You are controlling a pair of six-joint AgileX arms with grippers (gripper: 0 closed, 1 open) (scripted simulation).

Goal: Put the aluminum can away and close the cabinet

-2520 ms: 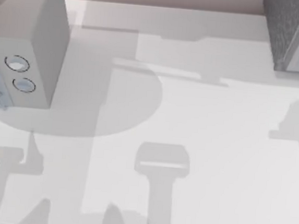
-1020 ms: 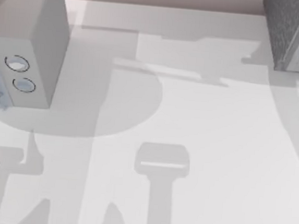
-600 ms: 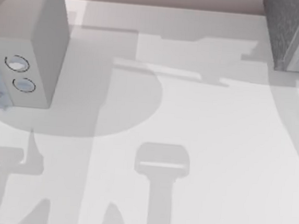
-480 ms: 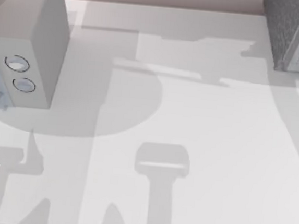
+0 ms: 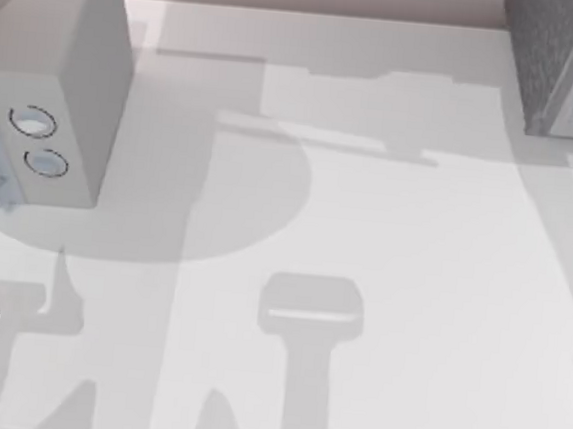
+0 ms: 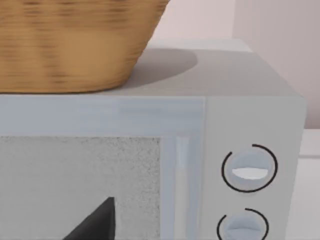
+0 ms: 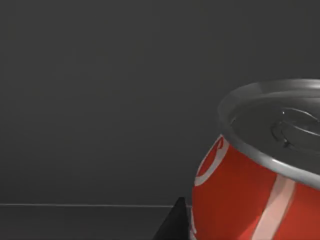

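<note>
The right hand (image 7: 187, 220) carries the aluminum can (image 7: 255, 170) against a dark wall, probably inside the cabinet (image 5: 566, 63) at the tabletop's (image 5: 384, 243) far right corner; I cannot tell its grip.

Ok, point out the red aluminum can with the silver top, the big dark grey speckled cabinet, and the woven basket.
Red aluminum can (image 7: 235, 200): right wrist view, on its red side wall.
Dark grey speckled cabinet (image 5: 541, 56): top view, on its speckled side.
Woven tan basket (image 6: 70, 45): left wrist view, on its woven wall.
</note>
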